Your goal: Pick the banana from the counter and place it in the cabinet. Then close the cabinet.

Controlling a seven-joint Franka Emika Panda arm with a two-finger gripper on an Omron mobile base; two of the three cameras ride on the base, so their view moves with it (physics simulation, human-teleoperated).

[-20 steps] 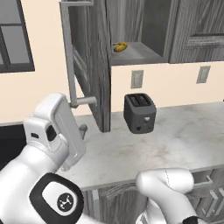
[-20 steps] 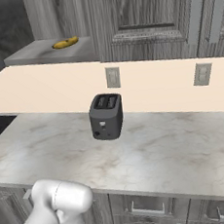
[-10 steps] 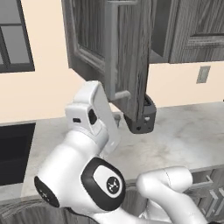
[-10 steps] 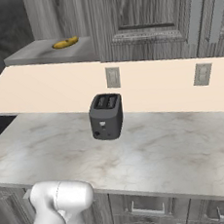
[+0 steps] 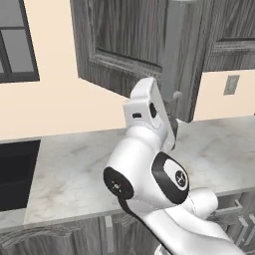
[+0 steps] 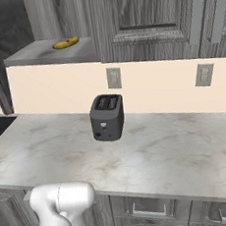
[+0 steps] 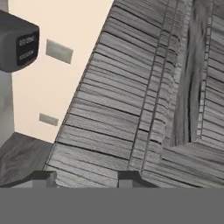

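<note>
Yellow, small and gently curved, the banana lies flat on the grey shelf of the cabinet. In the right base view its long axis runs nearly level across the picture, the right end a little higher and farther back than the left. Its ends look slightly darker than the body, which is an even bright yellow; it is far smaller than the toaster below. It sits toward the back of the shelf, with bare grey shelf in front of it and on both sides.

Under the shelf the pale wall carries two light outlet plates, and the dark toaster stands upright on the marbled worktop, its slots up and its front with a small knob toward the camera.

In the left base view the cabinet's dark wood-grain door stands partly swung out from the wall, panel side to the camera, with its long light grey bar handle running upright along the free edge. The white arm rises from the lower right and bends up so that its wrist is just below the handle's lower end, close against the door's edge.

The hand looks along the door's grained face, its two dark fingertips low in that view with wood behind them. Whether they are open, closed or pinching anything cannot be told.
</note>
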